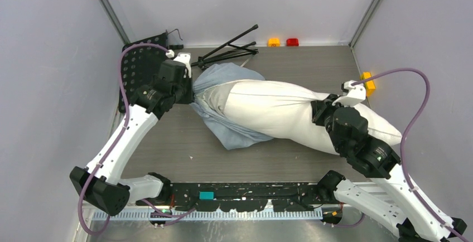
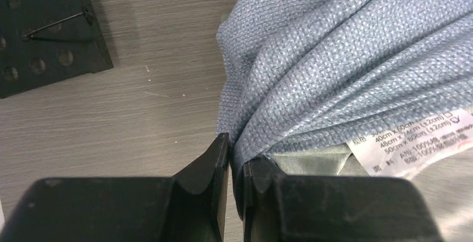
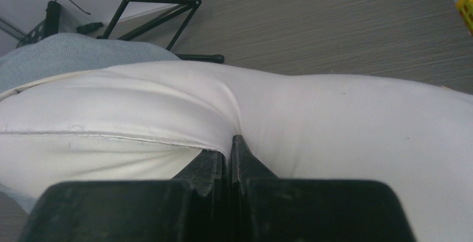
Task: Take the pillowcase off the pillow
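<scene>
Tabletop (image 1: 167, 153) with pillow (image 1: 279, 114), pillowcase (image 1: 228, 77) on one end.

The pillow (image 1: 273, 111) lay with its left end inside the pillowcase (image 1: 226, 74), my left gripper (image 2: 231, 147) there, my right gripper (image 3: 230, 144) on its right half.

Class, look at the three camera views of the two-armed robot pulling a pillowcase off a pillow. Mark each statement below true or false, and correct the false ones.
1. The left gripper is shut on the blue-grey pillowcase. True.
2. The right gripper hangs open above the pillow. False: it is shut, pinching a fold of the white pillow.
3. The pillowcase covers the pillow from end to end. False: it is bunched around the end nearest the left arm, and most of the pillow lies bare.
4. A folded black tripod lies just beyond the pillowcase. True.
</scene>
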